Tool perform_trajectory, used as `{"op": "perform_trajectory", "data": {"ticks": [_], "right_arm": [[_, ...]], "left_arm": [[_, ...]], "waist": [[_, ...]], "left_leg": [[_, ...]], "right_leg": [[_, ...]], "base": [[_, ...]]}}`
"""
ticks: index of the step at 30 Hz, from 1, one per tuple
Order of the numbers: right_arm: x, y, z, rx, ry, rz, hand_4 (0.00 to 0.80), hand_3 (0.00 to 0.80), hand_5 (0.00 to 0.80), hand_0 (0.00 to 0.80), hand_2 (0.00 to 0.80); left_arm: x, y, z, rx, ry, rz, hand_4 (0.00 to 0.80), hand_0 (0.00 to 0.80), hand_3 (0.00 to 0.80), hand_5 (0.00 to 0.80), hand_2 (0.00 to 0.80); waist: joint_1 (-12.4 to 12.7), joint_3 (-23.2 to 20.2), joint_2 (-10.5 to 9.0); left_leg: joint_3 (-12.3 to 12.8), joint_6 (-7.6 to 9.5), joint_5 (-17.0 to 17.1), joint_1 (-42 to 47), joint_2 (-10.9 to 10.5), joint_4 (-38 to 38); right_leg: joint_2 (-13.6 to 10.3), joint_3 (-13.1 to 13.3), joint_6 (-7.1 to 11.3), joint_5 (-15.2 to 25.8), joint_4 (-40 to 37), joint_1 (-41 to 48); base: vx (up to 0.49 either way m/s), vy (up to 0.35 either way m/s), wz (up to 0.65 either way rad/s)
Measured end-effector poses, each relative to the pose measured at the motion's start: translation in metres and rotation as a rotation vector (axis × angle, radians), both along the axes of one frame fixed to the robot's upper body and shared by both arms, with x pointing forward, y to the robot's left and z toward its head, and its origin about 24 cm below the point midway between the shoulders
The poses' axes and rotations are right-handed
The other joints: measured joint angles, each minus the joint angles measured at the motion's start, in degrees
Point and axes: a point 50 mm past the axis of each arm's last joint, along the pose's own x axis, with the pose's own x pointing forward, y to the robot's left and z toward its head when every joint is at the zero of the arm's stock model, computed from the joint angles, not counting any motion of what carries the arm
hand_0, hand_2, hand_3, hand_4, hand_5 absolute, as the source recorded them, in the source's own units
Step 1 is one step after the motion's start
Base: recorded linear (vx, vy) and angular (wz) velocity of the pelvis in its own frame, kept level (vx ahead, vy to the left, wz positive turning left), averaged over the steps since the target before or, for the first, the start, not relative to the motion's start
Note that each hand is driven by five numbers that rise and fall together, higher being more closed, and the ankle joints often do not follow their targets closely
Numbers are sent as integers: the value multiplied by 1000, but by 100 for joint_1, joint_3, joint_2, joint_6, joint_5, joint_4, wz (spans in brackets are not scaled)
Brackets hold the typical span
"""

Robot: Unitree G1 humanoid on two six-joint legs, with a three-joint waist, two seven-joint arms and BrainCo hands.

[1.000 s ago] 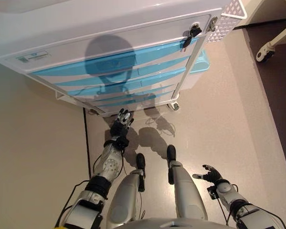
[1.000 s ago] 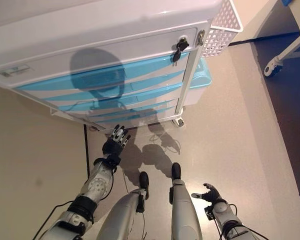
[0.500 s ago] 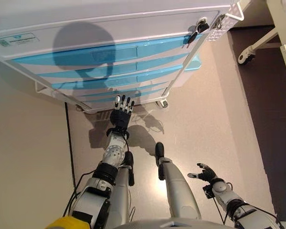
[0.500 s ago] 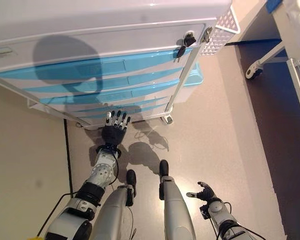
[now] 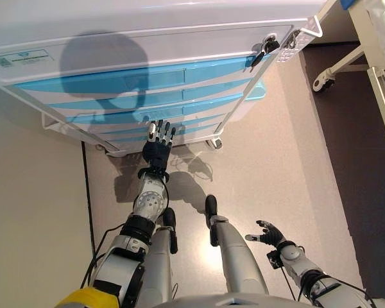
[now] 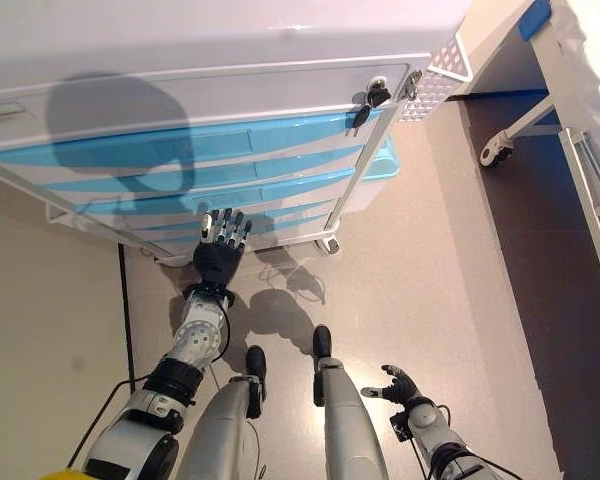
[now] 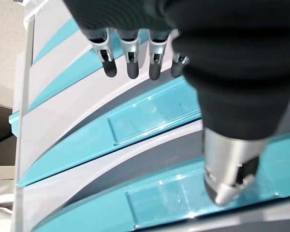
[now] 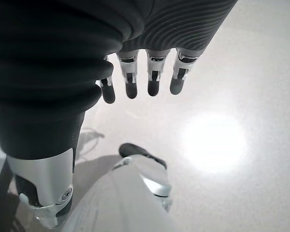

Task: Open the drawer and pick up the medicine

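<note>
A white drawer cabinet [image 5: 147, 45] on wheels stands in front of me, with several light-blue drawer fronts [image 5: 102, 82], all closed. My left hand [image 5: 156, 151] is open, fingers straight, raised in front of the lower drawers; in the left wrist view its fingers [image 7: 130, 58] point at the blue drawer fronts [image 7: 150, 113] without touching them. My right hand [image 5: 264, 233] is open and empty, low over the floor at the lower right; it also shows in the right wrist view [image 8: 140, 77]. No medicine is visible.
A key [image 5: 267, 46] hangs in the lock at the cabinet's top right corner. A white perforated basket [image 5: 294, 38] hangs on its right side. A white wheeled frame [image 5: 346, 61] stands at the far right. A beige wall [image 5: 25, 212] is on the left.
My left hand has risen a little closer to the lower drawer fronts. The camera has shifted slightly. My right hand has barely moved.
</note>
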Motion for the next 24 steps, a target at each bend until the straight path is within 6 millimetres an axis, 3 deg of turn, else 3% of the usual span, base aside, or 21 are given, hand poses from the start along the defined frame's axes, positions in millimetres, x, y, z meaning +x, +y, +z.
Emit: {"op": "perform_trajectory", "data": {"ticks": [15, 24], "right_arm": [[-2, -1, -1, 7, 11, 8, 0, 0, 0, 0, 0], [-7, -3, -4, 4, 38, 9, 0, 0, 0, 0, 0]], "left_arm": [[1, 6, 6, -3, -23, 25, 0, 0, 0, 0, 0], [-2, 10, -4, -6, 33, 41, 0, 0, 0, 0, 0]], "waist": [[-4, -64, -67], [-12, -60, -68]], "left_leg": [[-42, -33, 58, -9, 26, -137], [-133, -89, 168, 358, 1, -442]], "right_leg": [[-6, -114, -51, 49, -103, -12], [-25, -200, -96, 17, -212, 310]], "base": [[-10, -17, 2], [13, -40, 4]]}}
